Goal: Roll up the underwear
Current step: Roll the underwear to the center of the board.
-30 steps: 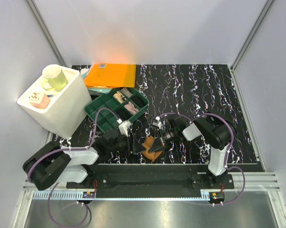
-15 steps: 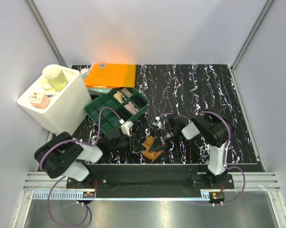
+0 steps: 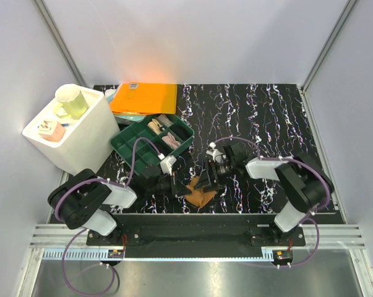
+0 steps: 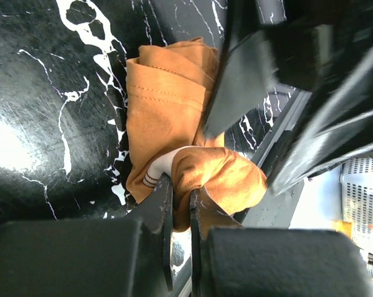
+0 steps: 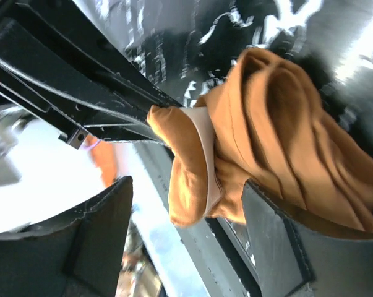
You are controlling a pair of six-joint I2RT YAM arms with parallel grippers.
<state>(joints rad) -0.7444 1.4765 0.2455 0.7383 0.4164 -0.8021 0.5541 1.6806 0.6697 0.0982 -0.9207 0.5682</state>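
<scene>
The brown underwear lies bunched in a loose roll on the black marbled table, close to the near edge. Its pale waistband shows at the fold. My left gripper reaches it from the left, and in the left wrist view the left gripper is shut on a pinch of the brown fabric beside the waistband. My right gripper hovers at the roll's far right side. In the right wrist view the right gripper stands open, its fingers either side of the underwear without gripping it.
A green compartment tray holding small items sits behind the left arm. An orange folder lies at the back left. A white bin with a green mug stands at the far left. The black base rail runs just below the underwear.
My left gripper has closed onto the brown underwear. My right gripper has let go and opened, and its arm has shifted back and to the right.
</scene>
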